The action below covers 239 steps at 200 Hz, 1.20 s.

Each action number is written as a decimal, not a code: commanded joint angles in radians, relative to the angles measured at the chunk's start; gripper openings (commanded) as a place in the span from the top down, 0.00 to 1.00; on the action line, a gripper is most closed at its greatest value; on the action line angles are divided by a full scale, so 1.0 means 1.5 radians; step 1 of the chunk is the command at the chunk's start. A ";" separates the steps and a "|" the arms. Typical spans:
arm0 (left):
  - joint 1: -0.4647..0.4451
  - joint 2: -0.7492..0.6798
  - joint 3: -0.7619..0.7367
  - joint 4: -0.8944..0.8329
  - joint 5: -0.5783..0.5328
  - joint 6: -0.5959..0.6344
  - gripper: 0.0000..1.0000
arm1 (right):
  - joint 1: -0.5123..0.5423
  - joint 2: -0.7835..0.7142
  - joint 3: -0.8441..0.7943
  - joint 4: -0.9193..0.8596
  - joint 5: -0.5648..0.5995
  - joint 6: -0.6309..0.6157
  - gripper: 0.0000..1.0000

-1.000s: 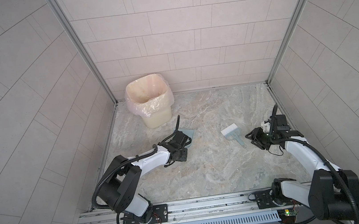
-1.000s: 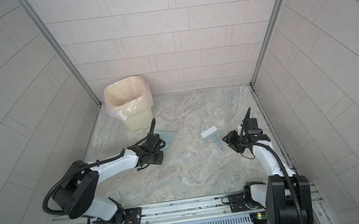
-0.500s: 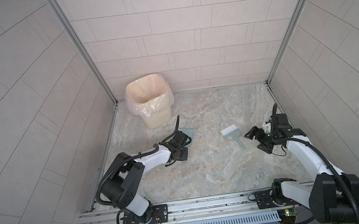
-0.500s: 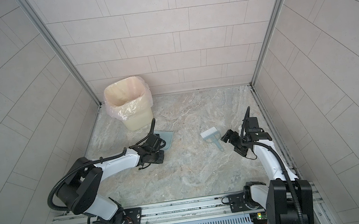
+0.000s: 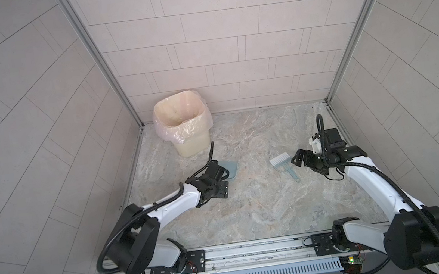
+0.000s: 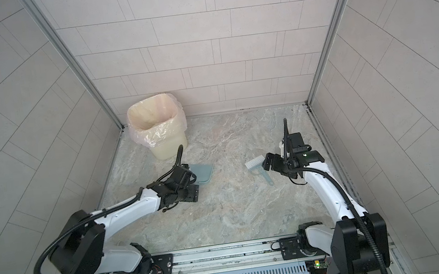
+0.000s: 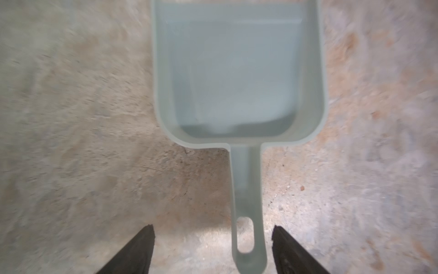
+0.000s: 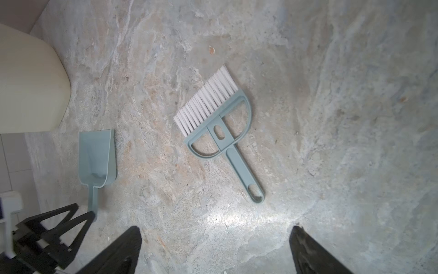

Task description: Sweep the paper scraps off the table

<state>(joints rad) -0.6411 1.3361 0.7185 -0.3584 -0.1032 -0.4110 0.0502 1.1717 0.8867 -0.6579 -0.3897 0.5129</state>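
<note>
No paper scraps show on the grey-beige veined table in any view. A pale blue dustpan lies flat on the table. Its handle lies loose between the spread jaws of my left gripper, which is open. A pale blue brush with white bristles lies on the table by itself. My right gripper hangs just right of it, open wide and empty.
A cream bin with a thin plastic liner stands in the back left corner, close behind the dustpan. Tiled walls close the table on three sides. The arm bases sit on a rail along the front edge.
Both grippers have opened. The left one has let go of the dustpan handle and the right one now stands wide beside the brush. The arms have hardly moved.
</note>
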 commanded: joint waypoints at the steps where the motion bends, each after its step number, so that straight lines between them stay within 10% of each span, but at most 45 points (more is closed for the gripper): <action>1: 0.007 -0.061 0.002 -0.043 -0.090 0.021 0.12 | 0.025 0.020 0.027 0.037 0.069 -0.053 0.01; 104: 0.165 -0.185 -0.056 0.136 -0.205 0.206 0.05 | 0.049 0.071 -0.057 0.390 0.253 -0.271 0.01; 239: 0.333 0.023 -0.207 0.740 -0.144 0.306 0.06 | -0.042 0.178 -0.237 0.771 0.258 -0.309 0.01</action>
<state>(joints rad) -0.1532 1.3102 0.4294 0.5316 -0.3504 0.0208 -0.0029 1.4170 0.5537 0.3714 0.0017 0.0444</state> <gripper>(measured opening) 0.946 0.988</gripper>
